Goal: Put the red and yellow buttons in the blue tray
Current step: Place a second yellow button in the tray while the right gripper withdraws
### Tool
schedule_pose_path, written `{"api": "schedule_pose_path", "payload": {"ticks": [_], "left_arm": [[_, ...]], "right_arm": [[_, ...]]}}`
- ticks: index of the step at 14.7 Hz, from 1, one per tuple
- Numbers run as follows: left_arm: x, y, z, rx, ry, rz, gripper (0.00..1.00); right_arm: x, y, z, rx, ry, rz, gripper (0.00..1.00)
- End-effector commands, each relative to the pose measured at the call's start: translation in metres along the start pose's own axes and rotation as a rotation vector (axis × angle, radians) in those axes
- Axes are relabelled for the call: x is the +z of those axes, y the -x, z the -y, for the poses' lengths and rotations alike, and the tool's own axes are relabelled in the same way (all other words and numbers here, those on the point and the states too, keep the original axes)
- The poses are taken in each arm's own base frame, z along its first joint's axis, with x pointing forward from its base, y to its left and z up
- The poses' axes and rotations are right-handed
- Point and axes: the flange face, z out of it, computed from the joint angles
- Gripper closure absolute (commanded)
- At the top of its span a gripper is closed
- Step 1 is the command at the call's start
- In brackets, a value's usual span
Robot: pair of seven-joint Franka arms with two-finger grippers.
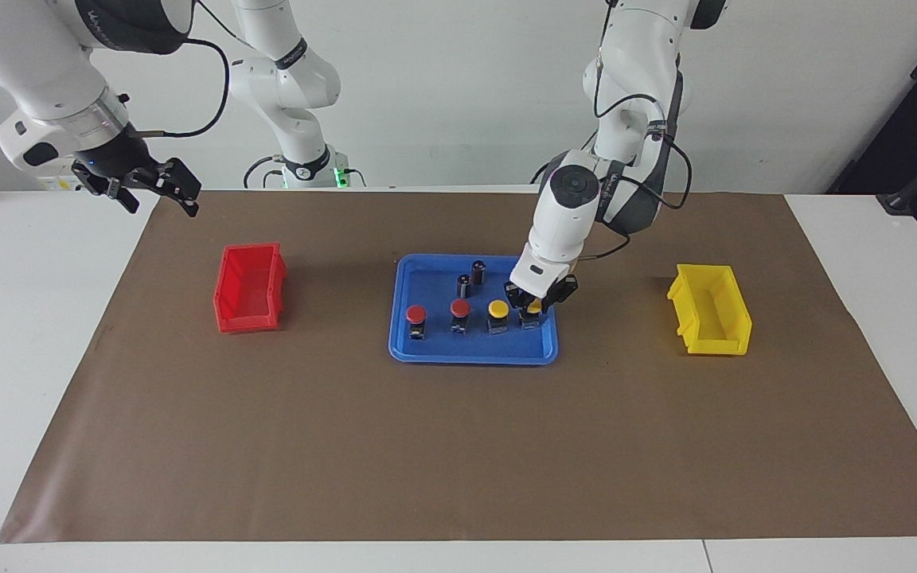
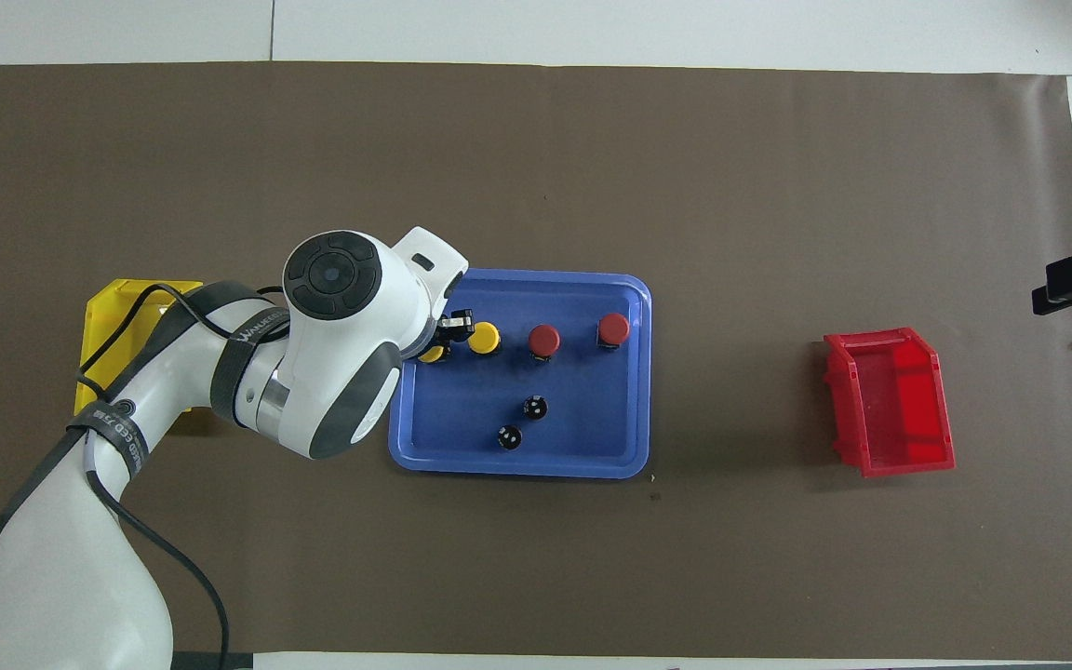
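Yellow button [image 1: 531,312] sitting in blue tray [image 1: 427,354] | left gripper [image 1: 536,301] seemingly clamping it | right gripper [image 1: 158,188] waiting, spread wide | risk: lifting away unreleased is dragging it over, toppling neighbouring yellow button [image 1: 497,311]

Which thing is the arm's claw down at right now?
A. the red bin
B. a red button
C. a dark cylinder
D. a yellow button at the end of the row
D. The left gripper is down in the blue tray, its fingers on either side of the end yellow button; the red buttons stand untouched.
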Motion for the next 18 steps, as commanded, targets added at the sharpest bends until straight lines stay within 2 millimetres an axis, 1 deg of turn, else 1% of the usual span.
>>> {"api": "schedule_pose_path", "payload": {"ticks": [1,2,3,6,7,8,9,10,12,14,15,16,18], "left_arm": [[-0.005,0.0,-0.006,-0.022,0.01,0.004,0.52],[-0.011,-0.001,-0.007,-0.023,0.007,0.008,0.5],[-0.02,-0.002,-0.008,-0.023,0.002,0.016,0.47],[-0.048,-0.005,-0.013,-0.023,-0.008,0.042,0.41],[-0.055,-0.005,-0.013,-0.027,-0.008,0.054,0.38],[-0.069,-0.006,-0.009,-0.033,-0.005,0.05,0.34],[-0.081,-0.004,-0.004,-0.035,-0.006,0.051,0.24],[-0.09,0.001,0.003,-0.024,-0.03,0.067,0.02],[-0.105,0.003,0.015,-0.002,-0.095,0.053,0.0],[-0.116,-0.005,0.028,0.037,-0.139,0.056,0.0],[-0.126,-0.02,0.05,0.053,-0.141,0.067,0.0],[-0.135,-0.036,0.082,0.073,-0.134,0.078,0.0],[-0.18,-0.048,0.15,0.131,-0.097,0.044,0.0]], "right_arm": [[0.0,0.005,0.0,-0.027,0.003,-0.016,0.0],[0.0,0.006,0.001,-0.027,0.003,-0.015,0.0],[0.0,0.005,0.001,-0.027,0.003,-0.016,0.0],[-0.002,0.003,0.002,-0.025,0.004,-0.036,0.0],[-0.002,0.003,0.002,-0.027,0.004,-0.036,0.0],[-0.001,0.003,0.002,-0.027,0.004,-0.036,0.0],[-0.001,0.002,0.002,-0.025,0.002,-0.036,0.0],[-0.001,0.002,0.003,-0.025,0.004,-0.036,0.0],[-0.001,0.003,0.003,-0.022,0.002,-0.035,0.0],[-0.001,0.003,0.003,-0.02,0.002,-0.035,0.0],[-0.001,0.003,0.003,-0.022,0.001,-0.033,0.0],[-0.001,0.004,0.003,-0.024,0.001,-0.027,0.0],[-0.001,0.004,0.003,-0.024,0.001,-0.027,0.0]]}}
